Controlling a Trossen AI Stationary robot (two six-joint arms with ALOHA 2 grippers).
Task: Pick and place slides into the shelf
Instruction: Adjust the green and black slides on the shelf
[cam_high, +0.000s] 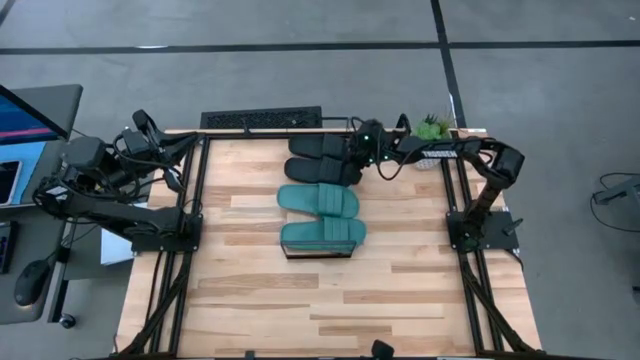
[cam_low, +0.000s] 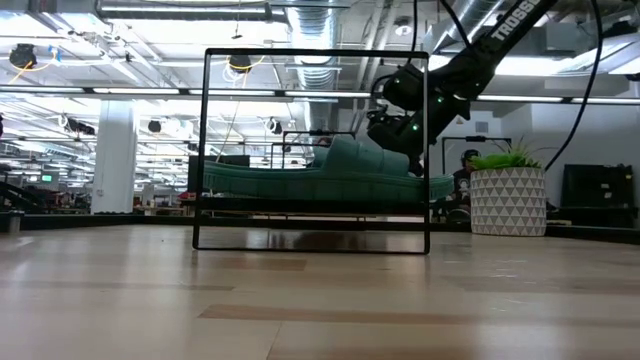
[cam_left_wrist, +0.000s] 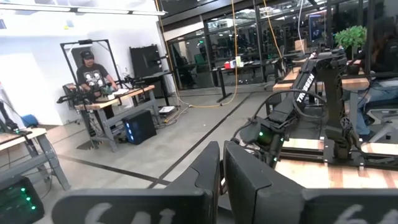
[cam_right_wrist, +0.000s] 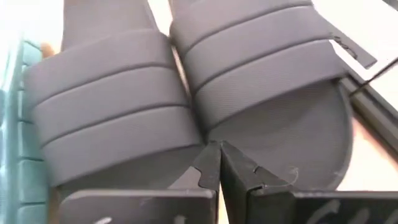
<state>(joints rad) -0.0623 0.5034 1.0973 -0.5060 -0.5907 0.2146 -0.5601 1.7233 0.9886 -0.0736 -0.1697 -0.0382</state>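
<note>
Two black slides (cam_high: 320, 147) (cam_high: 326, 171) lie side by side on the shelf at the far middle; the right wrist view shows their ribbed straps (cam_right_wrist: 112, 106) (cam_right_wrist: 267, 68). One teal slide (cam_high: 318, 200) lies on the shelf. The other teal slide (cam_high: 322, 236) (cam_low: 310, 182) rests on its sole on the shelf (cam_high: 288, 250) (cam_low: 205, 150). My right gripper (cam_high: 352, 155) (cam_right_wrist: 217, 155) is shut, its tips just over the gap between the black slides. My left gripper (cam_high: 140, 122) (cam_left_wrist: 221, 168) is shut and empty, beyond the table's far left corner. My right gripper's shut fingertips (cam_right_wrist: 208, 158) stand at the seam between the two black slides, beside the strap edges (cam_right_wrist: 199, 140), coming slanting from the table's right. I cannot tell whether they touch the slides. Both slides lie flat on the shelf.
A potted plant (cam_high: 432, 128) (cam_low: 508, 200) stands at the far right corner. A black slatted panel (cam_high: 260, 120) lies along the far edge. Black frame rails (cam_high: 195, 200) (cam_high: 455, 200) run down both sides. Bare wood lies at the near half (cam_high: 330, 310).
</note>
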